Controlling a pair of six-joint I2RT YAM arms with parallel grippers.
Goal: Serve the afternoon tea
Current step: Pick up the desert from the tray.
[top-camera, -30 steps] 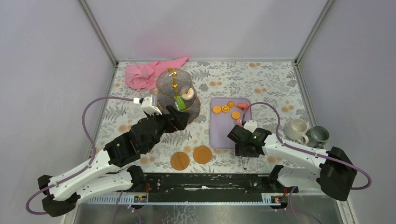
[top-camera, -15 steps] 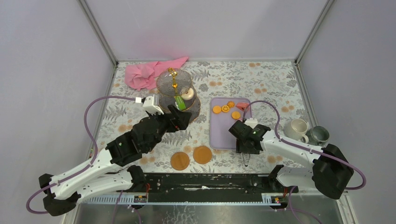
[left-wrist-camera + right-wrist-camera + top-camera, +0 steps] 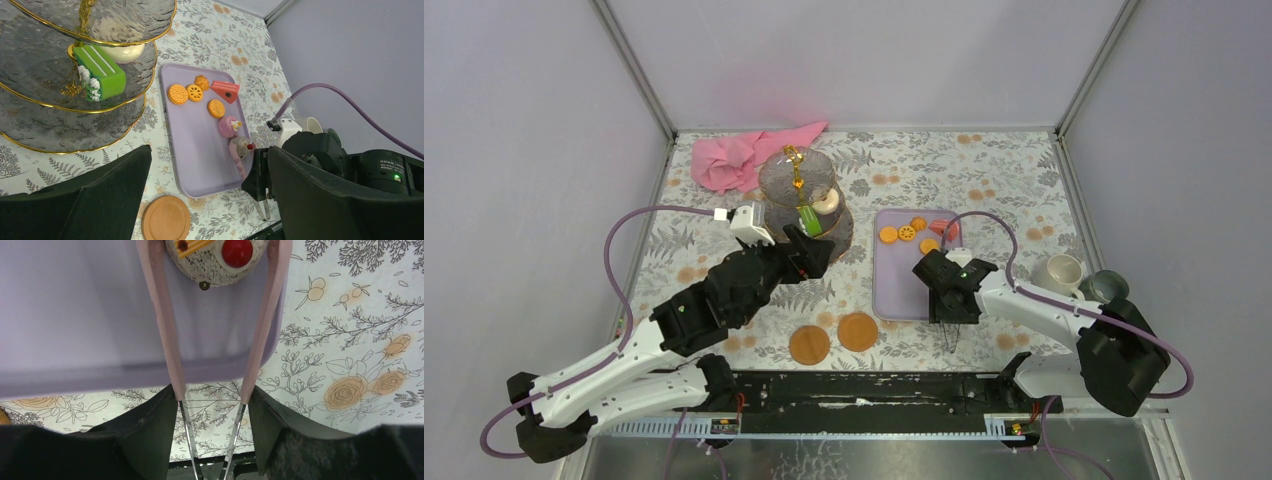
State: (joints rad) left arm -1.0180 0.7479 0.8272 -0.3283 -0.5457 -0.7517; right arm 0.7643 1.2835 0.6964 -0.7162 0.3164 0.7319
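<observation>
Scene: A floral-patterned worktop [image 3: 984,180] carried the tea things, with two robot arms reaching in from its near edge.
Stand: The three-tier glass stand [image 3: 776,178] with its gold stem stood upright toward the far left of centre, just beside a crumpled pink cloth [image 3: 742,158].
On the stand: A green cake [image 3: 100,72] lay on the middle tier, with a cream-coloured pastry [image 3: 122,51] behind it.
Left pincer: The left pincer [image 3: 808,255] hovered with its jaws wide and nothing between them, close to the near rim of the stand's lowest tier.
Tray: A lilac tray [image 3: 195,150] lay to the right of the stand. It carried orange biscuits [image 3: 177,94], a pink wedge [image 3: 225,91], a pink cupcake [image 3: 228,126] and a cherry-topped cupcake [image 3: 241,145].
Right pincer: The right pincer [image 3: 212,425] sat over the tray's near end, clamped on the pink tongs [image 3: 161,315]. The two arms of the tongs reached to either side of the cherry-topped cupcake. Whether their tips touched it could not be made out.
Mugs: A cream mug [image 3: 1061,272] and a grey-green mug [image 3: 1109,285] stood side by side at the worktop's right edge, well apart from the stand. The right arm partly hid the grey-green one.
Discs: Two round orange discs [image 3: 809,344] lay on the worktop near its front edge, between the arms.
</observation>
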